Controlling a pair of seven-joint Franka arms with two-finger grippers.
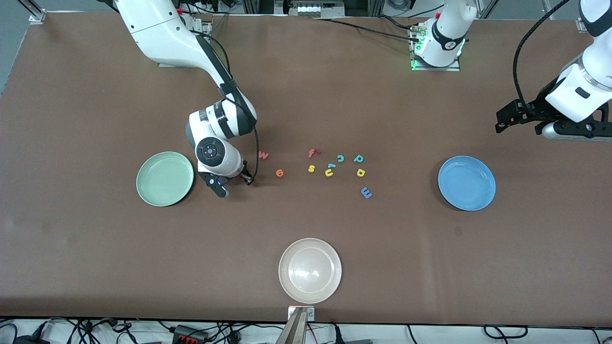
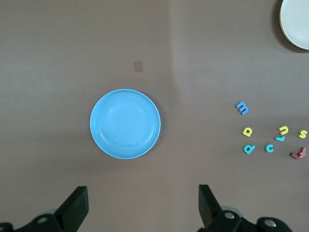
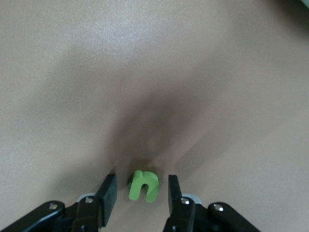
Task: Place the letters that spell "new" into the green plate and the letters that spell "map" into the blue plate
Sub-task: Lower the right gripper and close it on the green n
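Observation:
My right gripper (image 3: 141, 183) is down at the table, open, its fingers on either side of the green n (image 3: 144, 185) with a gap on both sides. In the front view this gripper (image 1: 246, 178) stands between the empty green plate (image 1: 165, 178) and the pink w (image 1: 263, 155) and orange e (image 1: 279, 173). Teal a (image 1: 358, 158), yellow p (image 1: 360, 172) and blue m (image 1: 366, 192) lie toward the empty blue plate (image 1: 466, 183). My left gripper (image 2: 142, 203) waits open in the air at the left arm's end, looking down on the blue plate (image 2: 125, 123).
A red f (image 1: 313, 153), yellow s (image 1: 311, 168), yellow u (image 1: 329, 172) and teal c (image 1: 340, 158) lie among the letters mid-table. A whitish plate (image 1: 310, 270) stands near the table's front edge.

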